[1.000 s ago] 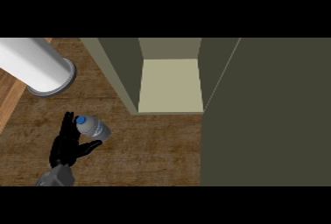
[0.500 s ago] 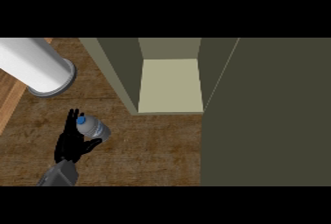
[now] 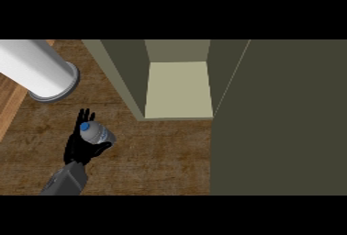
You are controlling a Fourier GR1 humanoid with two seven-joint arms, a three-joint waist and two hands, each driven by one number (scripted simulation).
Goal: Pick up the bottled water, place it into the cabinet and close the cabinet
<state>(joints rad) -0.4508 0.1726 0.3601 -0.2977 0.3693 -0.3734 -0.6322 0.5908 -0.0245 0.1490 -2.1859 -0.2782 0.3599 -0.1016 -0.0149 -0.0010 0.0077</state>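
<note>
**Left robot hand [image 3: 81,148] against bottled water [image 3: 97,133]**

Released, fingers straight and pointing up past the blue cap, thumb beside the bottle's base. Bottled water upright on wooden desk [image 3: 163,156], left of open cabinet [image 3: 177,89] and apart from it.

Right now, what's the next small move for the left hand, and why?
Probably curl the left hand round the bottle before any lift. Its fingers look straight, reaching past the bottle's blue cap, with the palm beside it, so nothing seems to grip it yet. The cabinet stands open, up and to the right, ready for it.
</note>
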